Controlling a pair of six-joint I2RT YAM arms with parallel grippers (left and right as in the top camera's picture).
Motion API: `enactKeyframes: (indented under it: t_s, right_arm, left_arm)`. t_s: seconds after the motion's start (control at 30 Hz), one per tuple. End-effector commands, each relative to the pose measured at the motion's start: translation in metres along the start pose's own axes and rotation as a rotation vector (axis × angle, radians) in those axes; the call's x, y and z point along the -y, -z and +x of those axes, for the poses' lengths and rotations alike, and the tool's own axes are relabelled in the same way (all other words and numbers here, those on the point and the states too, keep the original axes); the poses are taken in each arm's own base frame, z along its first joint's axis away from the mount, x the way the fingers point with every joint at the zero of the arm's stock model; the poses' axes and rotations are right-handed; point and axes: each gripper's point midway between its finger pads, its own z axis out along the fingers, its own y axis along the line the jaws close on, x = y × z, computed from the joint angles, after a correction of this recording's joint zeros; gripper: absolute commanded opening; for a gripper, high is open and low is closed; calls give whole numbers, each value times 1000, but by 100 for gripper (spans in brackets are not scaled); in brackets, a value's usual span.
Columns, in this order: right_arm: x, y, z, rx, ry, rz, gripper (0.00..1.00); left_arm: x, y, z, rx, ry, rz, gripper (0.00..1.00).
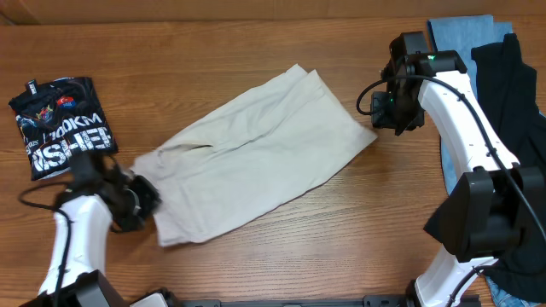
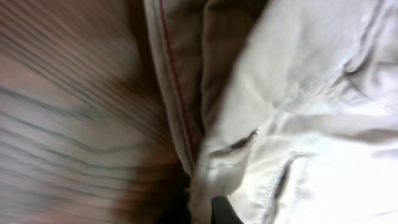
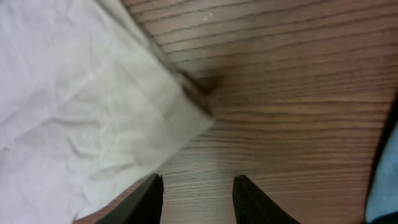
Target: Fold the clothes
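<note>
Where the wood-grain tabletop (image 1: pixel 341 222) shows bare, its brown lines run from side to side, and it fills nearly all of the overhead view, so little of the room can be made out. The beige shorts (image 1: pixel 256 153) lie spread across the middle of it on a slant, one end low toward the left arm and the other raised toward the right arm.

At the shorts' lower left end, the left claw (image 1: pixel 141 200) is closed tight on the cloth edge. Its wrist view is blurred, showing bunched pale fabric, a stitched seam and a thin red thread line (image 2: pixel 171 81) along an inner fold.

Just beyond the shorts' upper right corner, the right claw (image 1: pixel 388 115) hangs over bare wood. Its two dark fingers (image 3: pixel 146 193) stand apart with nothing between them, and the shorts' corner lies near them but untouched.

A folded black printed T-shirt (image 1: pixel 64 124) sits well left of the shorts. Far to the right of the shorts, past the right arm, a light blue garment (image 1: pixel 461 34) lies partly under a black garment (image 1: pixel 512 85).
</note>
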Motion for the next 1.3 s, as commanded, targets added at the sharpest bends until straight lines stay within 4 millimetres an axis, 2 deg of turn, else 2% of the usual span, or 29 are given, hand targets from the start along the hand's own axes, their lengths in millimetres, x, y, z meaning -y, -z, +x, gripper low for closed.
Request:
enactKeyframes:
  t_s: [0.0,0.07,0.13,0.23,0.33,0.47,0.6,0.73,0.8,0.9,1.0,1.27]
  right_arm:
    - [-14,-2,-2,2,22,-67,40]
    - [-26,0,-2,4,41,-136,38]
    - [-48,3,-1,3,90,-247,36]
    - [-77,9,1,12,170,-364,36]
    - [-89,9,0,27,197,-376,36]
    - [-103,11,3,24,222,-407,36]
    - [-120,11,11,15,264,-420,36]
    - [-140,12,15,28,312,-431,36]
    - [-144,12,16,32,324,-433,36]
    - [-145,12,15,34,318,-435,36]
    - [-141,11,13,32,285,-411,36]
    - [-129,7,13,23,269,-365,35]
  left_arm:
    - [0,31,-36,94,-88,-26,4]
    - [0,45,-44,110,-106,-41,4]
    - [1,57,-50,124,-115,-56,4]
    - [14,75,-60,153,-142,-35,4]
    - [29,94,-70,184,-180,1,4]
    - [48,130,-88,262,-229,23,4]
    - [59,166,-108,372,-253,2,5]
    - [73,191,-116,427,-276,25,4]
    - [81,194,-111,419,-295,52,4]
    - [97,186,-99,379,-345,71,4]
    - [115,170,-88,337,-405,45,4]
    - [176,121,-76,303,-496,44,4]
